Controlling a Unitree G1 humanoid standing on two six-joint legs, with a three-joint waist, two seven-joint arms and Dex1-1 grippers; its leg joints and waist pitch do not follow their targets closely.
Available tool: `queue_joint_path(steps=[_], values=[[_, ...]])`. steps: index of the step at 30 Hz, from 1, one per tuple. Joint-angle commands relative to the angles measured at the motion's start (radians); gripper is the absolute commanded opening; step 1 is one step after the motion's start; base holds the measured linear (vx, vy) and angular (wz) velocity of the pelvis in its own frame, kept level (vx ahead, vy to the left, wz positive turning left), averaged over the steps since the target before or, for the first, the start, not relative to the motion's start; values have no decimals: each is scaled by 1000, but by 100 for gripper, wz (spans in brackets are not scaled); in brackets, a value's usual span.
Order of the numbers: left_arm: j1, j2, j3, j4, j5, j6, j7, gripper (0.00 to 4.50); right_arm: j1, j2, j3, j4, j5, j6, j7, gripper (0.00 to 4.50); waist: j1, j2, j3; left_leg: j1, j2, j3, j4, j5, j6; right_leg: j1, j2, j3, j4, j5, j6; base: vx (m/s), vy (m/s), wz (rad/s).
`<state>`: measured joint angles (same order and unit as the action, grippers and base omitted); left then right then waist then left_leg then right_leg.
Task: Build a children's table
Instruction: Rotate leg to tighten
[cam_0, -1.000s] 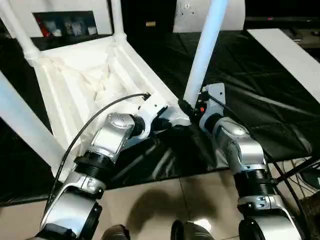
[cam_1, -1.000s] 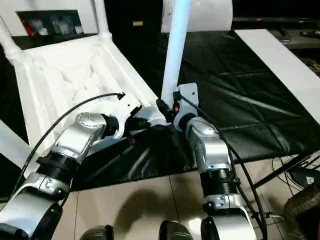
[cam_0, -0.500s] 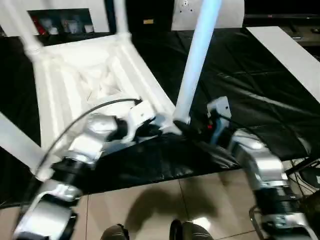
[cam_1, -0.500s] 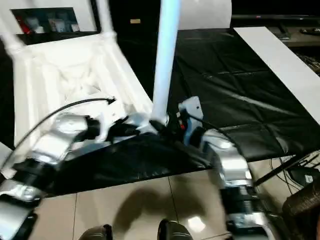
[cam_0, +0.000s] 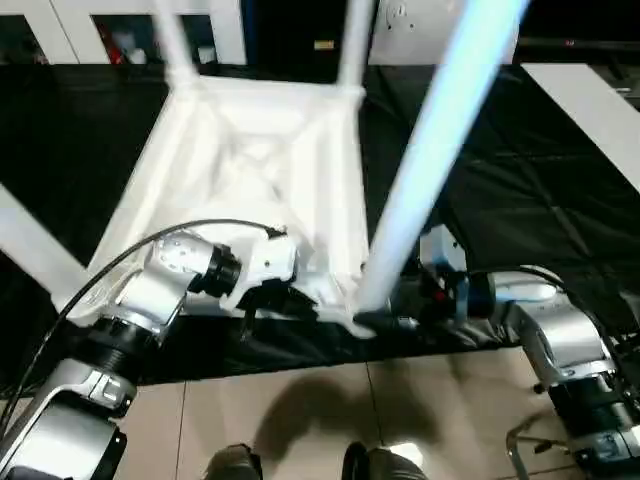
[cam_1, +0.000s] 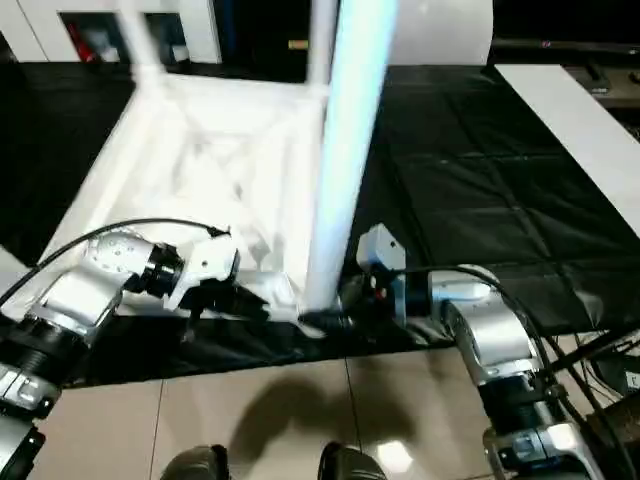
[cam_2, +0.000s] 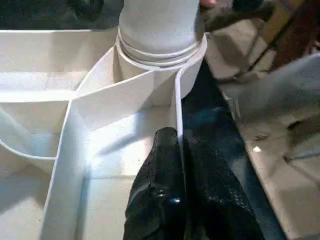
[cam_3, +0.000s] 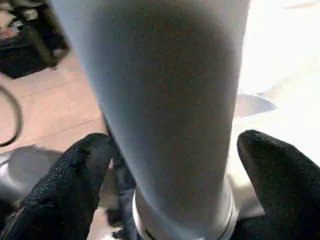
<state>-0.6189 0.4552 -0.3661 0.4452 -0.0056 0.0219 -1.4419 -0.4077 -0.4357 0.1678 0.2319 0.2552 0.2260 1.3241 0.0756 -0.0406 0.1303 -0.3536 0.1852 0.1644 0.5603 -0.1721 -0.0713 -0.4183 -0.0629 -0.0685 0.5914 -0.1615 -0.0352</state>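
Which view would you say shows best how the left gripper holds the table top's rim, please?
The left wrist view: the left gripper is pinched shut on the thin rim wall beside the corner socket. The eye views show that gripper from the side, its fingertips blurred.

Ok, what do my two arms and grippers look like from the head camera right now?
Both forearms are silver metal with ribbed black-and-silver joint rings. The left forearm has a thin black cable looping over it to a white wrist housing. The right forearm ends in a white bracket with a small red spot. The left gripper and right gripper each have two black, textured fingers.
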Motion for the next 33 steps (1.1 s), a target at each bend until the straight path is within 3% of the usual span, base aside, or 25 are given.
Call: queue_joint_path(steps=[1,7,19,29,33], values=[[10,-13,-84,1,23,-19,-73,0,-19,-15,12,4,21,-17,42,399,-5,-5,-80,1,45,2,-50,-141,98,63,-80,55,-65,-261,-217,0,0,0],[-7,-8,-97,26,36,-54,-99,0,-39,-25,33,19,40,-4,116,341,8,-6,-82,3,46,6,-48,-137,86,60,-77,55,-63,-269,-203,0,0,0],[-10,5,-102,57,47,-85,-102,0,-54,-57,52,38,48,13,187,234,9,-11,-85,2,45,7,-45,-132,84,62,-75,53,-62,-265,-201,0,0,0],[-15,10,-100,76,54,-87,-92,0,-60,-56,53,47,47,15,192,212,9,-10,-83,2,45,6,-46,-131,83,61,-74,53,-60,-256,-204,0,0,0],[-20,-8,-73,83,52,-37,-25,0,-59,-24,35,48,46,27,119,211,7,-13,-80,2,44,7,-47,-147,76,60,-74,53,-65,-293,-193,0,0,0]])
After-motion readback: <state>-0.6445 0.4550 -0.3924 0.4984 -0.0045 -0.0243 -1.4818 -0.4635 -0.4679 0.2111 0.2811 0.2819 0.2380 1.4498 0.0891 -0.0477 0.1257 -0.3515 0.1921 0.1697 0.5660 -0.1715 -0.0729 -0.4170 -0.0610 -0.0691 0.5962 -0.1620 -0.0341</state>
